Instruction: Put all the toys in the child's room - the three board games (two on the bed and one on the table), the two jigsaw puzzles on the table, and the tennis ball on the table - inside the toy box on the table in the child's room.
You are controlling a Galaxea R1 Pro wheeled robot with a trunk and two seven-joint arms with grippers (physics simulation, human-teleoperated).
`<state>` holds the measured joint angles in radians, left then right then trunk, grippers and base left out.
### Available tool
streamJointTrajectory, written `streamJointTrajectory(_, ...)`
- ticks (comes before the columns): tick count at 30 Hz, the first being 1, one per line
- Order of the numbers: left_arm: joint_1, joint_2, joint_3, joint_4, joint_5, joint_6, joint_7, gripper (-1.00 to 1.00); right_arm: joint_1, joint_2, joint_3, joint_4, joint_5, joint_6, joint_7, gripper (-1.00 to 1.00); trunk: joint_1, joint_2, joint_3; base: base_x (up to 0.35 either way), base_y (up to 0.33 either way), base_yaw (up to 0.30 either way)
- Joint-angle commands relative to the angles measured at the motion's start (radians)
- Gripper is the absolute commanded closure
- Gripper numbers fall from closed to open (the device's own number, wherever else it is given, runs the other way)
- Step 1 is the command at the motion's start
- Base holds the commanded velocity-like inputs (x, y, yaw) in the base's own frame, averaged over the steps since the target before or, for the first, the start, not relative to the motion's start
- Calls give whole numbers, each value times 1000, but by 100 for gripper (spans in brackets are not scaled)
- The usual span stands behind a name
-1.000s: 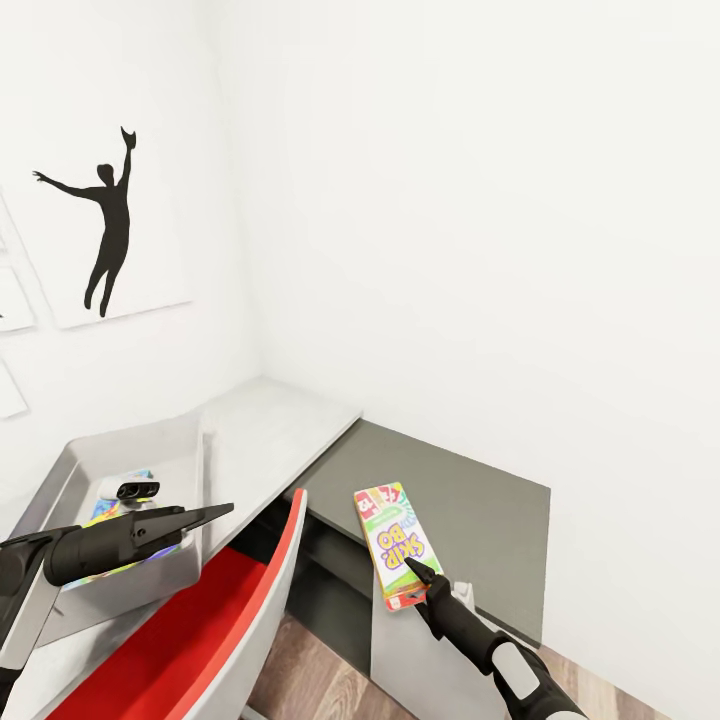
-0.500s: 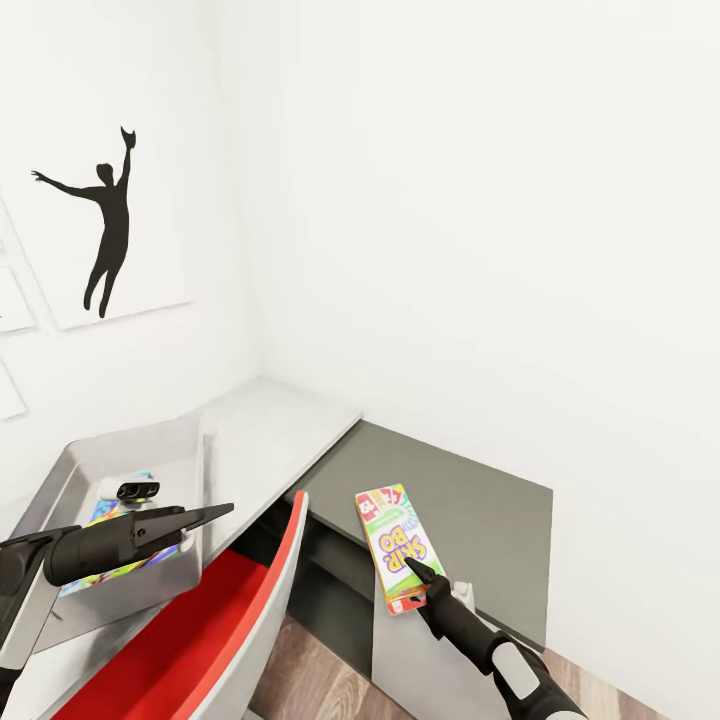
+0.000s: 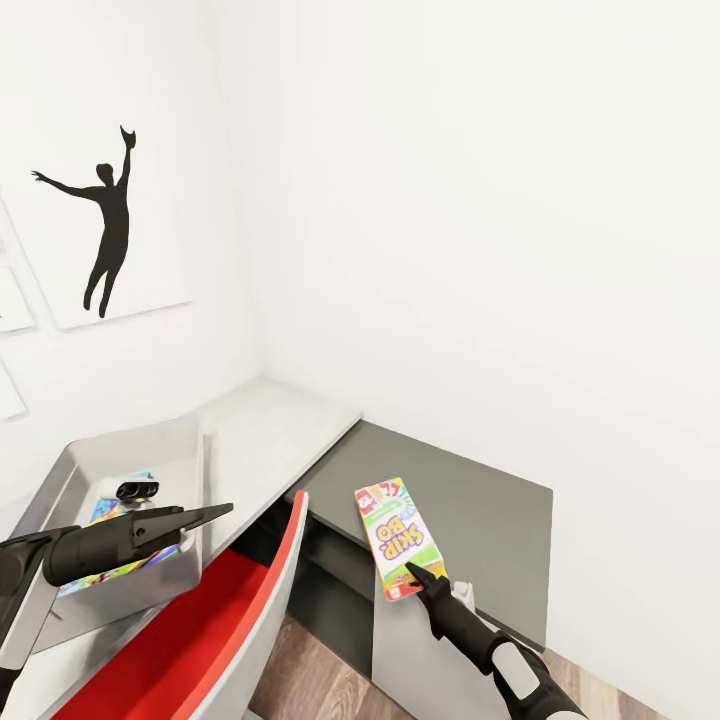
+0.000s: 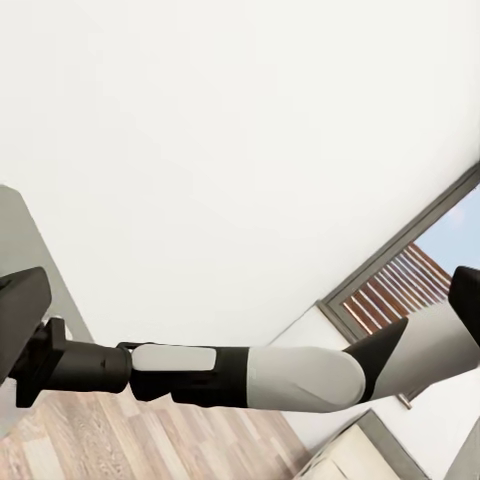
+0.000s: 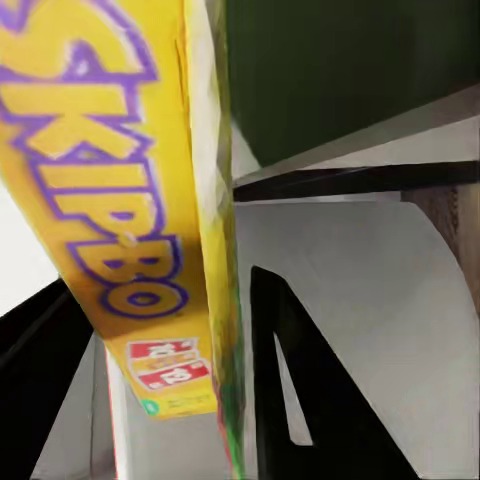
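R pincer (image 3: 412,575) grips 1 SKIP BO box (image 3: 398,537); L pincer (image 3: 215,514) wide open, over 1 toy box (image 3: 70,470).

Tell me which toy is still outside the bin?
The SKIP BO box, pinched in the right gripper above the dark desk section; the colourful flat toys already lie inside the toy box.

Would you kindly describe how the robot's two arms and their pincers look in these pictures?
Both arms are mostly matte black, rounded segments. The right arm carries a glossy white shell panel near the wrist; the left wrist view shows that long white casing between black joints. Each pincer, left and right, ends in slim, tapering black fingers. No cables or markings show.
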<state>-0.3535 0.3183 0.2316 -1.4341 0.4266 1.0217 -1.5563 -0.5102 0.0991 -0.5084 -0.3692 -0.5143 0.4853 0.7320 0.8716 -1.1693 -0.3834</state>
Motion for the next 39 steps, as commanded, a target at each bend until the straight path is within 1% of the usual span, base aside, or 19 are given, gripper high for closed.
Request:
streamJointTrajectory(1,0,0,0,0,0,11,-4,-100,-1,1,-4,0,-3,7,0,100,0,-1,-1,0,0,0)
streamJointTrajectory(13,-1,1,0,0,-2,15,-5,-100,-1,1,-4,0,-2,7,0,100,-46,83,36,0,0,0)
streamJointTrajectory(19,-2,1,-8,0,-4,17,-5,-100,-1,1,-3,0,-1,7,-1,100,-69,125,55,-69,0,0)
streamJointTrajectory(28,-2,1,-8,0,-8,17,-4,-100,-2,0,10,-11,14,7,-4,100,-103,188,83,-16,0,0)
streamJointTrajectory(30,-2,2,-7,0,-8,17,-4,-100,-2,-2,20,-14,15,7,10,100,-111,202,90,0,0,0)
streamJointTrajectory(34,-2,2,-6,0,-8,17,-4,-100,-2,0,26,-36,16,3,59,100,-126,230,102,0,0,0)
streamJointTrajectory(39,-2,2,-6,0,-8,17,-4,-100,-2,1,28,-41,17,2,75,100,-146,265,118,0,0,0)
